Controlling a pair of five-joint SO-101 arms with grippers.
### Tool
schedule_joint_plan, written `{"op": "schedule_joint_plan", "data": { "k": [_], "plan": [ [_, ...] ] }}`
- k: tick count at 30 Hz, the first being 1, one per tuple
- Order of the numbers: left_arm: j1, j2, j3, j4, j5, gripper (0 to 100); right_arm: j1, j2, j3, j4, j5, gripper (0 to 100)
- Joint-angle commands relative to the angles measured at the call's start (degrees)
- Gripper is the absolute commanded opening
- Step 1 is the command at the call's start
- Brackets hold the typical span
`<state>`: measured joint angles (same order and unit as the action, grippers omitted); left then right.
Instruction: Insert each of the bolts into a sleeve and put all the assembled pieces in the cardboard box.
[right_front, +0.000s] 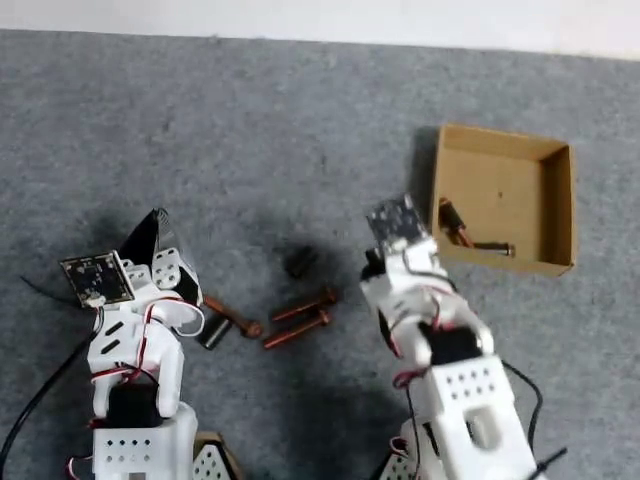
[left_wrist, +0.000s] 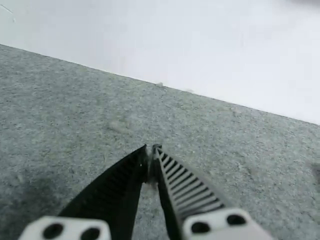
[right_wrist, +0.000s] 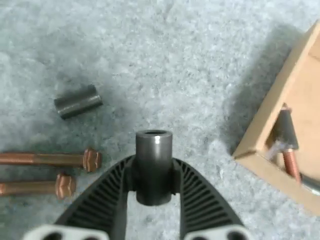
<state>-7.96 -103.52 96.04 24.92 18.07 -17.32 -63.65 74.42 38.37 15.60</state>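
High view: saw cardboard box (right_front: 520, 180) far right w/ 2 assembled pieces (right_front: 455, 222) inside. Counted 3 bolts (right_front: 305, 303) and 2 loose sleeves (right_front: 300, 262) on grey mat (right_front: 250, 130) btwn arms.

Left wrist view: found left gripper (left_wrist: 151, 150) pinched together, tips touching, nothing btwn, above mat; white wall (left_wrist: 200, 45) beyond.

Right wrist view: found right gripper (right_wrist: 154, 170) clamped on upright held sleeve (right_wrist: 154, 145), just beside box corner; grip hidden under arm from high. Counted here 2 bolts, 1 loose sleeve, 1 assembled piece.
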Motion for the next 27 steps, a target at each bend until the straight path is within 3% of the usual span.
{"op": "schedule_joint_plan", "data": {
  "k": [1,7,10,15,20,27],
  "plan": [
    [5.14,-0.22,1.19,0.88,-0.53,4,0.57,-9.1,3.21,-1.63,-0.44,0.5],
    [15.34,-0.22,1.19,4.92,-0.7,4,0.57,-12.62,6.9,-1.63,-0.35,0.5],
    [21.32,-0.22,1.19,6.51,-6.68,4,0.57,-12.62,7.52,-1.71,-0.26,0.5],
    [23.08,-0.13,1.19,7.56,-8.79,4,1.71,-12.62,8.4,-4.09,-0.26,0.5],
    [31.96,-0.13,1.19,11.08,-11.52,4,4.79,-12.62,8.66,-6.02,-0.53,0.5],
    [33.8,-0.13,1.19,12.22,-12.57,4,6.46,-12.62,8.75,-6.64,-0.62,0.5]
  ]
}}
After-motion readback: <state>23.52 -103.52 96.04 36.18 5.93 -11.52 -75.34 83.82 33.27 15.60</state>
